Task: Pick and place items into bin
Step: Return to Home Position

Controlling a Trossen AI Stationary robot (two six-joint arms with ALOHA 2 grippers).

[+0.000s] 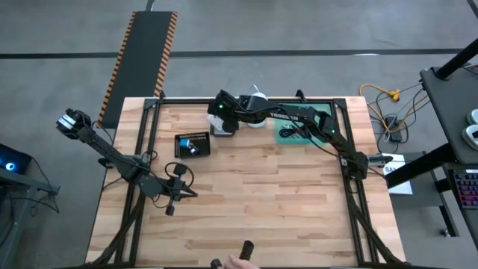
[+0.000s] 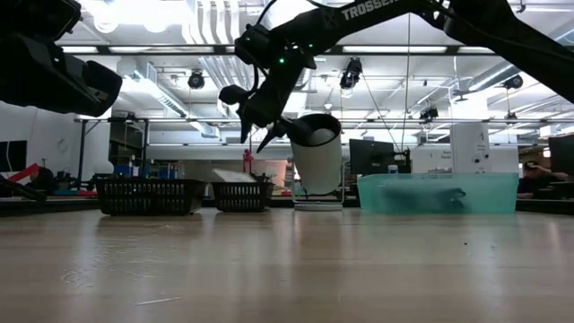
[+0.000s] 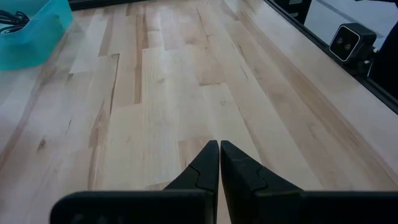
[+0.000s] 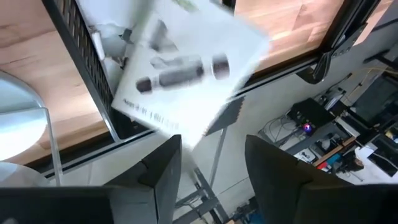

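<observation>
— Bench (image 1: 261, 209) boards on our side are bare pale planks, with nothing loose on them that I can make out. The left arm (image 1: 119, 161) sits low over the near-left part, its jaws pressed together on nothing.

— And mid-bench?

— One small black tray (image 1: 193, 143) with something blue and white in it, too small to name. Off to the right and farther back is the green bin (image 1: 302, 128), with a dark cable (image 3: 11, 18) coiled inside.

— Where's the white box?

— Far edge. The right arm (image 1: 284, 116) reaches across to the black bin (image 2: 242, 195), and its jaws hang partly open, gripping nothing. The white box (image 4: 193, 81) is straight beneath them, beside the bin's wire wall (image 4: 81, 50), still dropping askew into the bin. I cannot tell whether it will settle flat.

— If it needed taking again?

— I'd guess it's light, stiff card, slick on the printed face. Pinch it across the two long edges near the middle. Take it by a corner and it may swivel and slide out. A hard squeeze could dent it.

— That white tub (image 2: 318, 161)?

— It stands between the black bin and the green one.
</observation>
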